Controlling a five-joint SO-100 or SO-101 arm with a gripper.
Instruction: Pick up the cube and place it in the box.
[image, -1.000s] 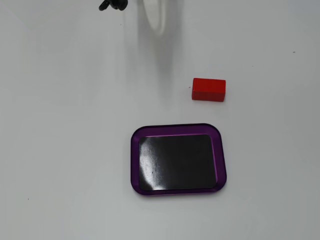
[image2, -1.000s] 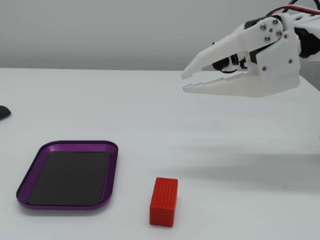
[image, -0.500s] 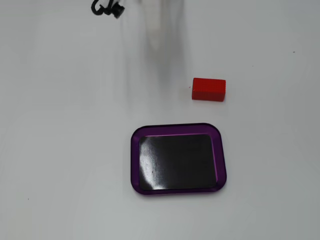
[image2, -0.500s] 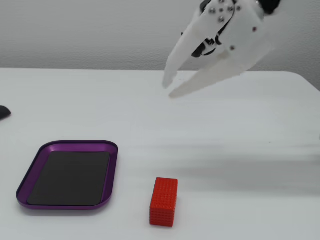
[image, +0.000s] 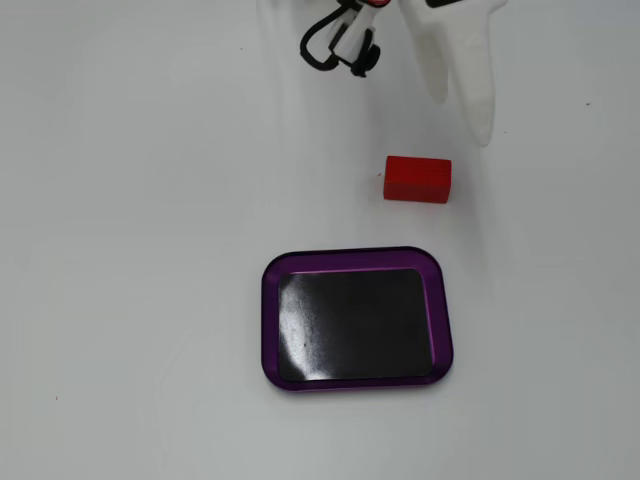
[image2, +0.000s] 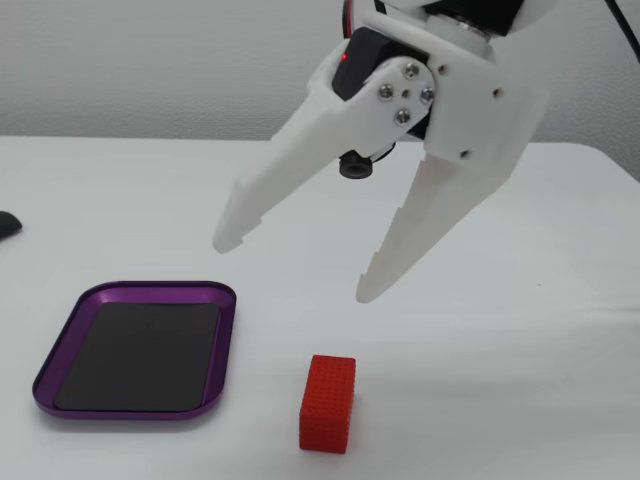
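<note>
The cube is a small red block lying on the white table, with the box, a purple-rimmed tray with a black bottom, close below it in a fixed view. From the side the cube stands right of the box. My white gripper hangs open in the air, jaws spread wide and pointing down, above and behind the cube and holding nothing. From above, the gripper enters from the top edge, its fingertips just above and right of the cube.
A black cable loop hangs from the arm near the top of a fixed view. A small dark object lies at the left table edge. White table surrounds the box and cube.
The gripper has swung down and toward the cube, and its jaws have spread wider. The cube and the box have not moved.
</note>
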